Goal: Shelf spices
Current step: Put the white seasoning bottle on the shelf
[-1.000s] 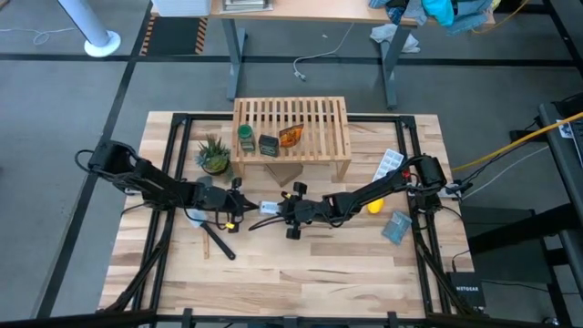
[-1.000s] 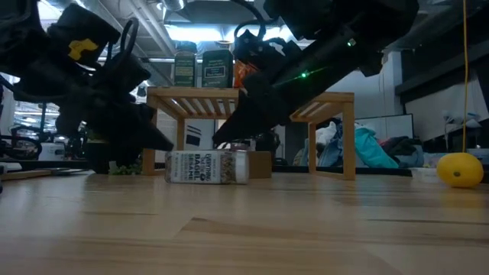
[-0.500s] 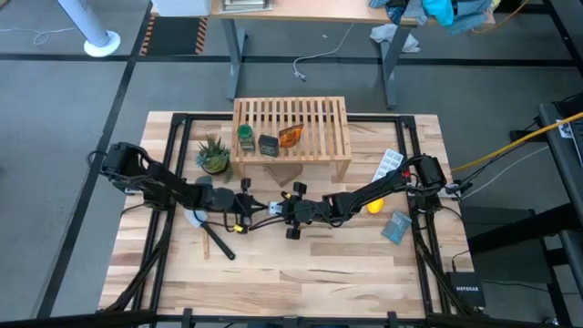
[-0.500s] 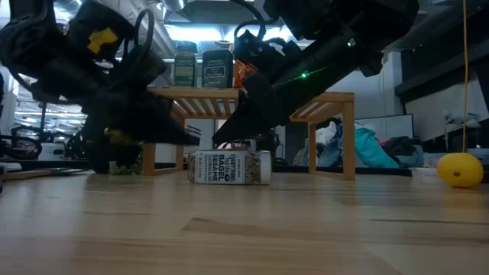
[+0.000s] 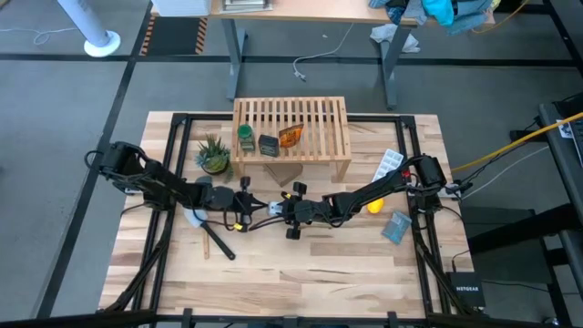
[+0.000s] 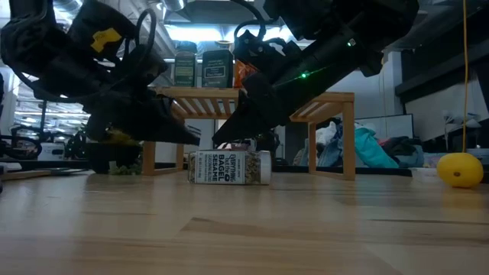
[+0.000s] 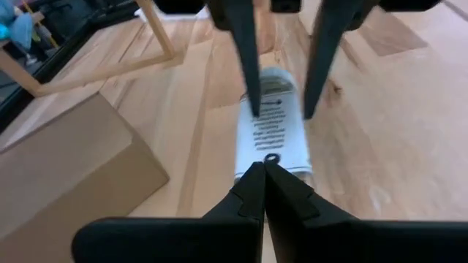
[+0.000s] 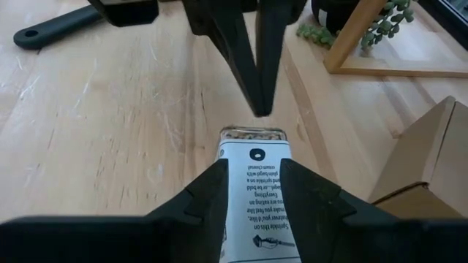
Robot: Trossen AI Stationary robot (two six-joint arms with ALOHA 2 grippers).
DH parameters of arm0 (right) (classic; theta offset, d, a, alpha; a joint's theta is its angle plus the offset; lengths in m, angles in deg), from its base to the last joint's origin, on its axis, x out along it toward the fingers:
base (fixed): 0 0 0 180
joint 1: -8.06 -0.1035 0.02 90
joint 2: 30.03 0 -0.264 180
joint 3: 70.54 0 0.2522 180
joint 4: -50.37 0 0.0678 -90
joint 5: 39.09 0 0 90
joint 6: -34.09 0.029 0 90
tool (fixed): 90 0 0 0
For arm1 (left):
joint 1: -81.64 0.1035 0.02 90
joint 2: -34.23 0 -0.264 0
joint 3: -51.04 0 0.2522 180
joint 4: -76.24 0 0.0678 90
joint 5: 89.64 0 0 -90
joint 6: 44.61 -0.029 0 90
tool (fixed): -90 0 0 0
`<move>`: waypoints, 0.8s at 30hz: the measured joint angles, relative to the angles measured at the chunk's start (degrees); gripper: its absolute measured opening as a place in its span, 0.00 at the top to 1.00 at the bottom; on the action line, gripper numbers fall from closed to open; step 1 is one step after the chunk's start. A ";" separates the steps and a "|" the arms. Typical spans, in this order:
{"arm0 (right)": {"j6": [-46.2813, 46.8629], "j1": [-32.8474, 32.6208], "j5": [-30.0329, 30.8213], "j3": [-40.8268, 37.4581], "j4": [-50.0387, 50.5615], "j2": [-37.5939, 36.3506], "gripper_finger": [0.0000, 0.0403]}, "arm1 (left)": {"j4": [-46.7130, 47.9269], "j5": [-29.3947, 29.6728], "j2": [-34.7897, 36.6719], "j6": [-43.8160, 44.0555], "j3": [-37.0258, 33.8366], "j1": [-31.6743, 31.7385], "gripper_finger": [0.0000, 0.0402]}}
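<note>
The white-labelled spice jar (image 6: pixel 229 166) lies on its side on the table in front of the shelf (image 5: pixel 291 137), between my two grippers. My left gripper (image 7: pixel 263 172) is shut, and its tip stands at the jar's left end. My right gripper (image 8: pixel 252 191) stands open from the other side, one finger along each side of the jar; I cannot tell whether they touch it. On the shelf's slatted top stand a green-lidded jar (image 5: pixel 246 138), a dark tin (image 5: pixel 268 145) and an amber bottle (image 5: pixel 290 136). My left gripper's shut fingertips (image 8: pixel 257 102) come slanting down from the table's left. They stand at the upper edge of the jar's end where seeds show through the glass (image 8: pixel 252 134). Whether they touch it I cannot tell. The jar lies flat on the table.
A small potted plant (image 5: pixel 213 155) stands left of the shelf and a cardboard box (image 5: pixel 285 171) sits under it. A black tool (image 5: pixel 219 243) lies near the left arm. A yellow lemon-like ball (image 5: pixel 373 207) and blue packets (image 5: pixel 395 228) lie at the right.
My left gripper, shut, has gone toward the table's right and rolled a little. It has pushed the lying jar along the table farther in between my right gripper's fingers. Then it has slowed. My right gripper has kept still.
</note>
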 joint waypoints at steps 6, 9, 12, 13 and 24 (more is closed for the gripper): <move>-0.16 0.00 0.00 0.00 -2.39 0.00 0.68 | 1.09 -0.17 -0.04 1.35 0.00 0.53 1.00; -0.58 0.00 0.02 0.00 -3.24 0.00 0.68 | 0.93 -0.66 -0.05 1.18 0.00 0.53 1.00; -1.37 0.00 0.01 0.00 -3.55 0.00 0.68 | -1.06 -0.66 -0.07 0.58 0.00 0.53 1.00; -1.46 0.00 0.02 0.00 -3.53 0.00 0.68 | -1.89 -0.76 -0.07 0.08 0.06 0.53 1.00; -1.53 0.00 0.00 0.00 -3.46 0.00 0.68 | -0.84 -4.13 -0.09 -1.36 1.68 0.98 1.00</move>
